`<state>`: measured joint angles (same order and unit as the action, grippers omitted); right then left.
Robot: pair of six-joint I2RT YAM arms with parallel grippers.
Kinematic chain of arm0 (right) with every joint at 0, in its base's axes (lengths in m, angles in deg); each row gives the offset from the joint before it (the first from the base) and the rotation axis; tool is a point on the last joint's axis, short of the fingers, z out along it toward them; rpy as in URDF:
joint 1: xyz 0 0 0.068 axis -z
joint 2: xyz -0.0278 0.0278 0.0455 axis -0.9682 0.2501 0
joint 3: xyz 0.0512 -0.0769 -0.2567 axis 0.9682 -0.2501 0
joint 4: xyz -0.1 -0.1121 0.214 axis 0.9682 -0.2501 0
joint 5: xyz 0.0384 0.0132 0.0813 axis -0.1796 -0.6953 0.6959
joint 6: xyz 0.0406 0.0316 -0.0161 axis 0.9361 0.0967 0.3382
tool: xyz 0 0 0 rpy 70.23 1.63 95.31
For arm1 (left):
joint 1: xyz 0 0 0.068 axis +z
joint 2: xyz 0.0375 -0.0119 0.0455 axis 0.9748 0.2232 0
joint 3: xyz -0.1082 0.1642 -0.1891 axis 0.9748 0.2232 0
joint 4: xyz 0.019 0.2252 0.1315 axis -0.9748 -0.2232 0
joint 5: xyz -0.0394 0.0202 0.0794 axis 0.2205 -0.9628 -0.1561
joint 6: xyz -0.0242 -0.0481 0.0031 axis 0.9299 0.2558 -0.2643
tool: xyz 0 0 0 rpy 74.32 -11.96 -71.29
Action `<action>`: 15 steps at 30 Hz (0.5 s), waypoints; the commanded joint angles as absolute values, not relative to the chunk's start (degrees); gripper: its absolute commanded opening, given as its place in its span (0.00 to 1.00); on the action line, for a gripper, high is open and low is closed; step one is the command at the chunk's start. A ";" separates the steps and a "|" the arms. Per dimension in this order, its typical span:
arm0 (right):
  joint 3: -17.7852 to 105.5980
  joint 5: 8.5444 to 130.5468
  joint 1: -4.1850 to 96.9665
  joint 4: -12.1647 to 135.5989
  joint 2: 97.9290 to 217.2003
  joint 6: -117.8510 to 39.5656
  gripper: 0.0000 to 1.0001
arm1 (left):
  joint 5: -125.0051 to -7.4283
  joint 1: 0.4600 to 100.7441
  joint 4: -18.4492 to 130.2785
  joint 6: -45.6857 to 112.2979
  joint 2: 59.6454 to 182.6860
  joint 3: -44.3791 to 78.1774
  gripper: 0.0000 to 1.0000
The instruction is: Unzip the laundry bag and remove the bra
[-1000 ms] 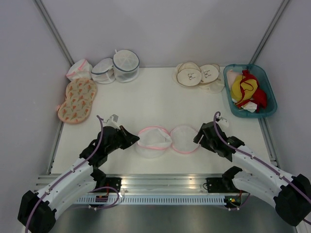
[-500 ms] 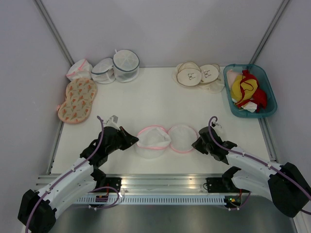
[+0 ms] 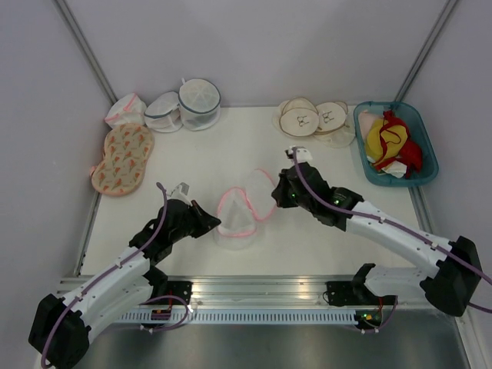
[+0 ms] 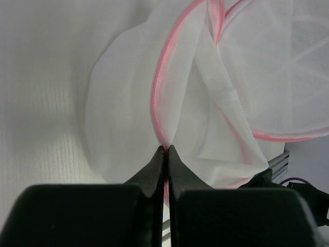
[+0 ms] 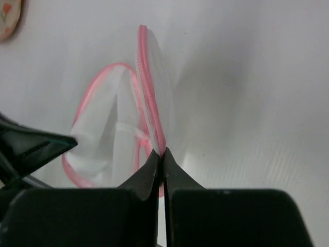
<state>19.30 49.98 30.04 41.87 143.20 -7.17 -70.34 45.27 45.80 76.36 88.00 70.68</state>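
The laundry bag [image 3: 238,211], white mesh with a pink zipper rim, lies near the table's front middle, its two halves parted. My left gripper [image 3: 217,223] is shut on the pink rim of the left half [image 4: 128,118], low at the table; its tips [image 4: 166,148] pinch the rim edge. My right gripper [image 3: 275,192] is shut on the rim of the right half [image 5: 154,92], which stands raised on edge and tilted toward the left half; the tips [image 5: 163,153] meet on the pink binding. Only white mesh folds show inside; the bra is hidden.
A teal basket [image 3: 361,138] of red and yellow garments sits at the back right, beige round pads [image 3: 311,119] beside it. White mesh bags with grey-blue rims [image 3: 184,104], a small pink-edged pouch [image 3: 124,110] and an orange-patterned piece [image 3: 123,157] line the back left.
My right gripper shut on the right half's rim and carried it up and to the left, standing it over the left half. The left arm kept still.
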 commanded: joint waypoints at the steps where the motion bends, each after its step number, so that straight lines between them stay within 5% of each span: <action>1: 27.14 48.63 24.29 33.58 149.86 -20.63 0.01 | -68.68 45.46 48.19 76.04 89.35 68.41 0.02; 15: 49.13 29.92 3.98 20.57 171.05 -34.27 0.00 | -70.96 45.46 49.77 77.18 87.42 67.80 0.02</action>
